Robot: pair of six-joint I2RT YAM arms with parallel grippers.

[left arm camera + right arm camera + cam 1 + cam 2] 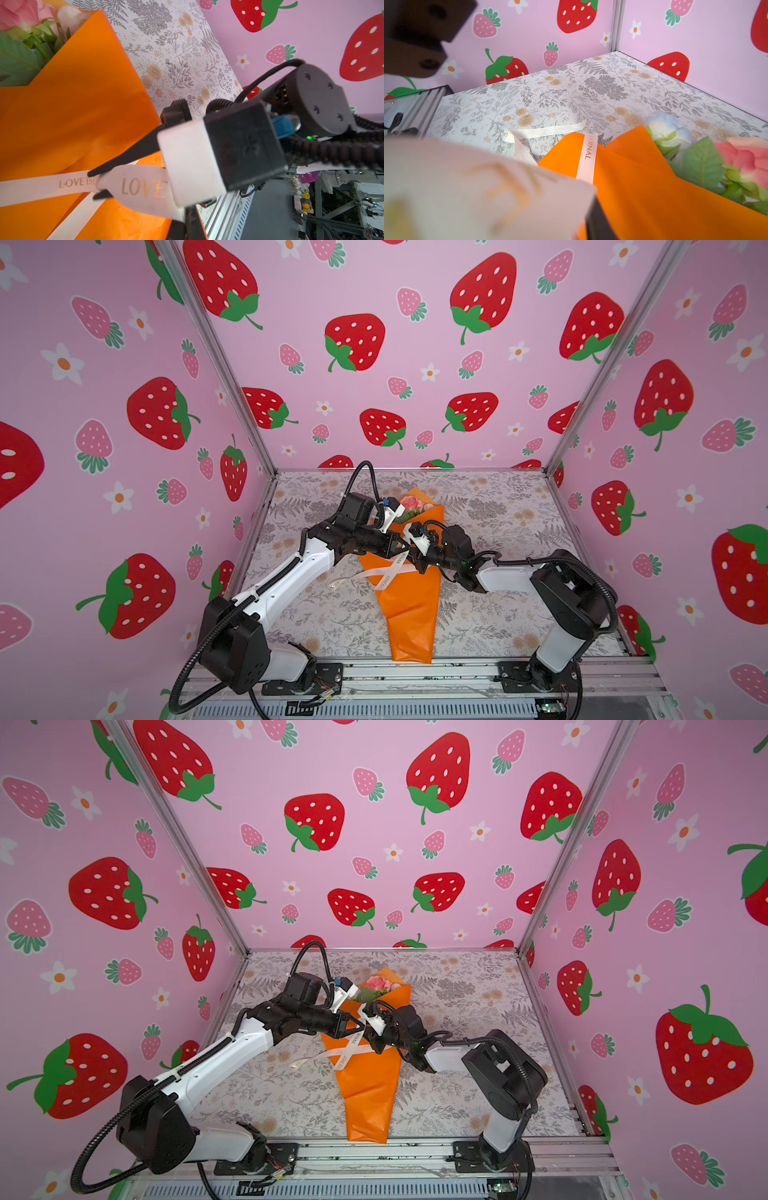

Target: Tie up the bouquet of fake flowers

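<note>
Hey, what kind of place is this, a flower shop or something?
Probably a robot test booth, not a shop: strawberry-print panels on aluminium framing enclose a small floral-papered table, and the left arm and right arm are bolted to a rail at its front.

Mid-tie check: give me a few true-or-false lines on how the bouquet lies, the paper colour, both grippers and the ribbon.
1. The bouquet lies flat on the table, flower heads toward the back wall. True.
2. The wrapping paper is blue. False: the paper is orange.
3. The right gripper is shut on the ribbon. True.
4. The ribbon is tied in a finished bow. False: no bow shows. Its strands only cross over the paper, and one end trails loose on the table.
5. The left gripper is wide open above the flower heads. False: the left gripper is shut, at the ribbon over the middle of the paper.
</note>
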